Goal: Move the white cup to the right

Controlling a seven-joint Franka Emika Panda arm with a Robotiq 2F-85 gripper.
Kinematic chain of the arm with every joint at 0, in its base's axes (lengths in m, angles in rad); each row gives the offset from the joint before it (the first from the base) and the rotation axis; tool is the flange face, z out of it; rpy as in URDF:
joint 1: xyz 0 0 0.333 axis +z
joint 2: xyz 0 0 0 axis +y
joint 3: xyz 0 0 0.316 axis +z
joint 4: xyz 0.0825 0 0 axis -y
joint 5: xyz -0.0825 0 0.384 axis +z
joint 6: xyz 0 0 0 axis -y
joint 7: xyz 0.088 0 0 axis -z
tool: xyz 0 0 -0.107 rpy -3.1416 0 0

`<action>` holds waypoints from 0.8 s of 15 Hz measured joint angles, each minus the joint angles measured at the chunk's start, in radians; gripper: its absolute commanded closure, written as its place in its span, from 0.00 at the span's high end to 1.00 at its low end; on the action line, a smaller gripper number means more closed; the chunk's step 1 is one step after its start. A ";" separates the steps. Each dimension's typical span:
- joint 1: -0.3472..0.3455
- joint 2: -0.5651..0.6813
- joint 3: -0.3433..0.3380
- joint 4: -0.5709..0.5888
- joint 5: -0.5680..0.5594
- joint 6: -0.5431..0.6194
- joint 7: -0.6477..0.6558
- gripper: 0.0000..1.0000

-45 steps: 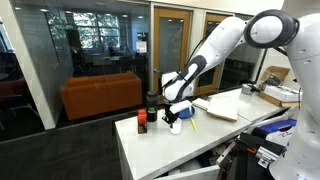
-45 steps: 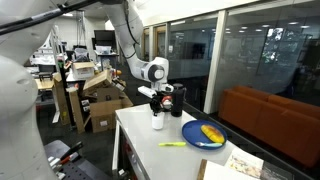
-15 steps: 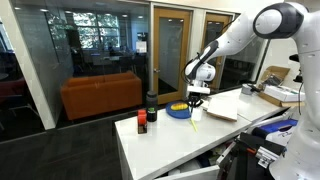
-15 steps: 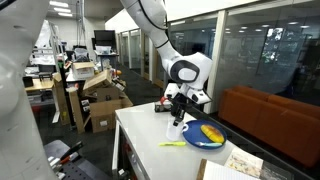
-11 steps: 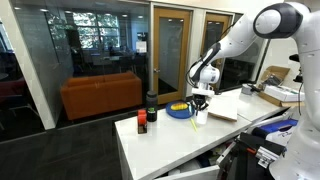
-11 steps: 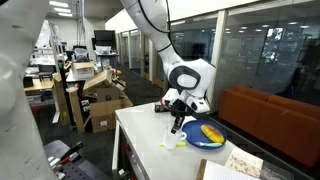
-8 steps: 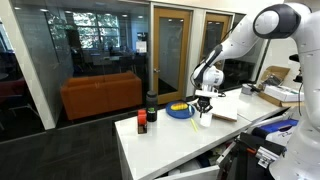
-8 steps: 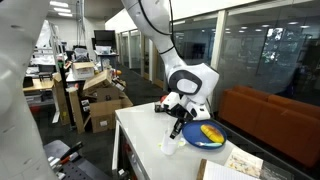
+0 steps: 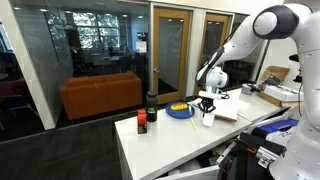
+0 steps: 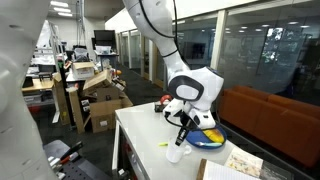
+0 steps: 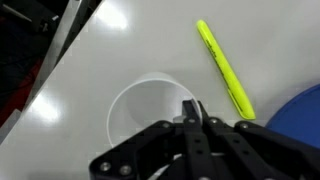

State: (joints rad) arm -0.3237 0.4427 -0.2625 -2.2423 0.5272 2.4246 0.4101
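The white cup [image 9: 208,119] is small and plain. It is low over the white table [image 9: 170,145], just right of the blue plate [image 9: 179,111]. My gripper [image 9: 207,107] reaches down from above and is shut on the cup's rim. In an exterior view the cup [image 10: 175,154] sits below the gripper [image 10: 181,141], in front of the plate [image 10: 207,138]. In the wrist view the closed fingers [image 11: 192,108] pinch the near rim of the cup [image 11: 140,112]. I cannot tell whether the cup touches the table.
A dark bottle [image 9: 152,107] and a small red-and-black container [image 9: 142,122] stand at the table's left end. A yellow highlighter [image 11: 224,68] lies beside the cup. An open book [image 9: 222,108] lies right of the cup. Desks and boxes [image 10: 100,100] stand beyond the table.
My gripper has carried the white cup rightward along the table, from beside the bottle, past the blue plate, toward the book. The bottle, container and plate have not moved.
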 measured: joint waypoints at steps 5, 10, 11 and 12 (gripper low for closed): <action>0.043 0.014 0.035 -0.022 0.000 0.157 0.000 0.01; 0.052 0.025 0.058 -0.030 -0.001 0.227 -0.010 0.01; 0.052 0.027 0.060 -0.030 -0.002 0.235 -0.012 0.01; 0.052 0.028 0.060 -0.030 -0.004 0.242 -0.014 0.01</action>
State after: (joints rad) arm -0.2717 0.4709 -0.2028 -2.2721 0.5235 2.6667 0.3964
